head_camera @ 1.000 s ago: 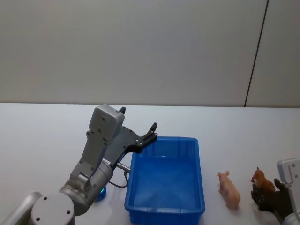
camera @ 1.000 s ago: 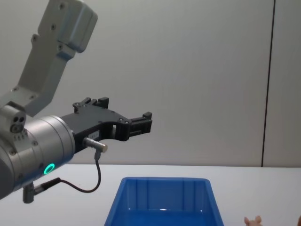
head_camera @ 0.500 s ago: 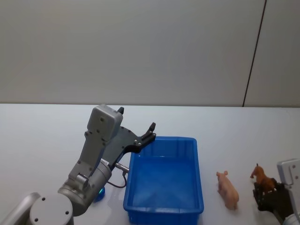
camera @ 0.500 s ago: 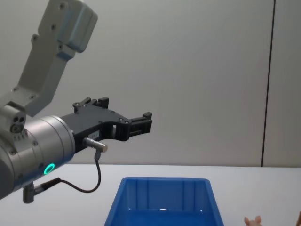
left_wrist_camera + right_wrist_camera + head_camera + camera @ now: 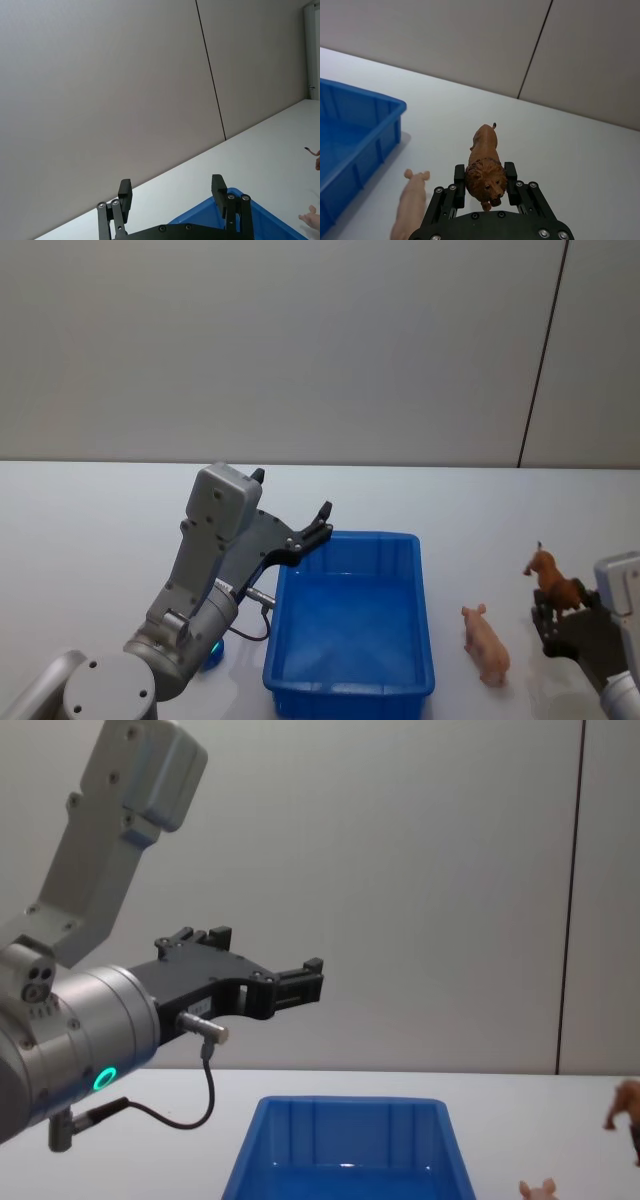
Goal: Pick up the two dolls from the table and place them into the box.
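Your right gripper [image 5: 485, 173] held the lion figurine [image 5: 484, 146] in its jaws above the tabletop [image 5: 100, 520]; your left gripper [image 5: 171, 186] had its jaws wide.

My right gripper [image 5: 563, 612] higher than before, brown lion toy [image 5: 551, 580] lifted off the table [image 5: 480, 500] in its grip, now entering my chest view's right edge.

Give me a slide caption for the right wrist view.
Right gripper shut on the reddish-brown doll; pink doll on the table beside the blue box.
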Robot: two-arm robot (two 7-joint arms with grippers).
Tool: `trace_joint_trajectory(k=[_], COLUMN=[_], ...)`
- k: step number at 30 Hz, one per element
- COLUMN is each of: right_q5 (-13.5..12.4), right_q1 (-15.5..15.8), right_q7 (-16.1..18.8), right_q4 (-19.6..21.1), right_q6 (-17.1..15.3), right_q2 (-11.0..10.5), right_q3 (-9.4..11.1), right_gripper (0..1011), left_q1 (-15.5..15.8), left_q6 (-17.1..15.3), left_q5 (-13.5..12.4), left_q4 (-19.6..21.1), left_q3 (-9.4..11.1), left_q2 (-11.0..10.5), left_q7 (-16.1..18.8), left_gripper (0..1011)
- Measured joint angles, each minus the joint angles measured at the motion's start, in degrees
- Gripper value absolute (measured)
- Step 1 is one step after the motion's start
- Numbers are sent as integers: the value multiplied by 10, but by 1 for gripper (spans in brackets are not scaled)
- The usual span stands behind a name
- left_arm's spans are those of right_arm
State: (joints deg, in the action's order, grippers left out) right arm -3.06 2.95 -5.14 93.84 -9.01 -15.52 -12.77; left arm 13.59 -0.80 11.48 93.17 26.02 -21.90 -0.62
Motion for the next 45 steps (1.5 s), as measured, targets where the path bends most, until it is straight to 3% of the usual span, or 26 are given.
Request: trace_joint_trajectory(k=[15, 21, 31, 45], right_q5=[4, 14, 36, 54], right_q1=[-27, -52, -88, -120], right_q7=[85, 130, 171, 175], right_q4=[5, -20, -67, -110], right_q6=[16, 18, 18, 8], right_q2=[19, 41, 75, 104], right_q3=[-13, -29, -52, -66], right_gripper=[445, 445, 449, 858], left_q1=[0, 0, 0, 0], left_q6=[0, 0, 0, 0], left_q5=[0, 0, 0, 0], left_q4=[0, 0, 0, 0], left_q3=[0, 0, 0, 0], left_q2=[0, 0, 0, 0], left_q7=[0, 0, 0, 0], left_gripper=[1001, 1001, 1001, 1001])
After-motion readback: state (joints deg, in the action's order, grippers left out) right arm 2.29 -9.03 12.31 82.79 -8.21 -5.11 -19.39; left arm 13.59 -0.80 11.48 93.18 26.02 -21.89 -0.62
